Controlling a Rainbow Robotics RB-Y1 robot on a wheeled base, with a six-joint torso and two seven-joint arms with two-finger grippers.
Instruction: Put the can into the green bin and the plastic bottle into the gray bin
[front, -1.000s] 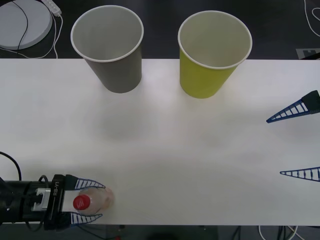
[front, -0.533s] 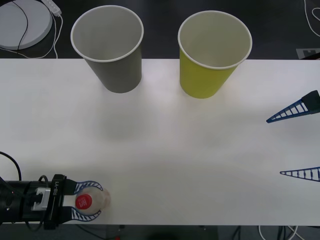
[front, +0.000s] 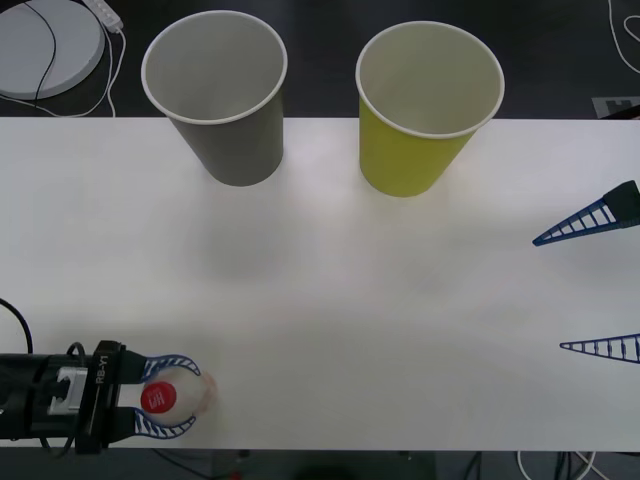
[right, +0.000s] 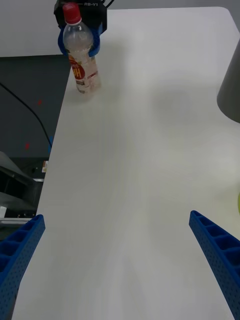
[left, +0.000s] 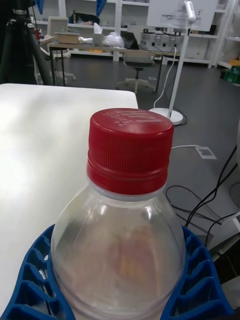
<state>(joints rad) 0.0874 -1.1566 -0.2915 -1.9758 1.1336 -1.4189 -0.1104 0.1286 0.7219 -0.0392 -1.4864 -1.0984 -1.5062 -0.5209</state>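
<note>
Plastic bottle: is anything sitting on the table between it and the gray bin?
Nothing visible. The left gripper is shut on the plastic bottle at the table's near left corner, and bare tabletop runs from there to the gray bin at the far edge. The green bin stands off to the right.

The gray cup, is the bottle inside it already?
No, the plastic bottle stands at the table's near left corner, held by the left end effector, far from the gray bin.

A lab or workshop: beyond the left gripper stand shelving with equipment, a cluttered workbench, a rolling office chair and loose cables on dark flooring.
</note>
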